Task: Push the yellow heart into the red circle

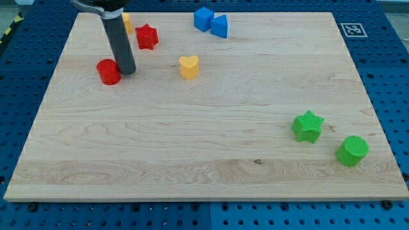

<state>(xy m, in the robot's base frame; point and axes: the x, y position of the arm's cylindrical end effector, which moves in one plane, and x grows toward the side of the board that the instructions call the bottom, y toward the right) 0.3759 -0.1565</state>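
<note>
My tip [127,70] sits on the bench [192,160] just beside the red circle [108,71], on that block's right as the view shows it, touching or almost touching it. The end effector is a bare rod with nothing to open or close, and it grips nothing. The yellow heart [188,66] lies to the view's right of my tip, well apart from it, at nearly the same height in the view. So my tip stands between the heart and the circle, on the wrong side for this push. In my judgement the tip must go round to the heart's far right side, then drive it leftward toward the circle. A red star [147,36] sits above that line, and a yellow block [127,23] shows partly behind the rod
</note>
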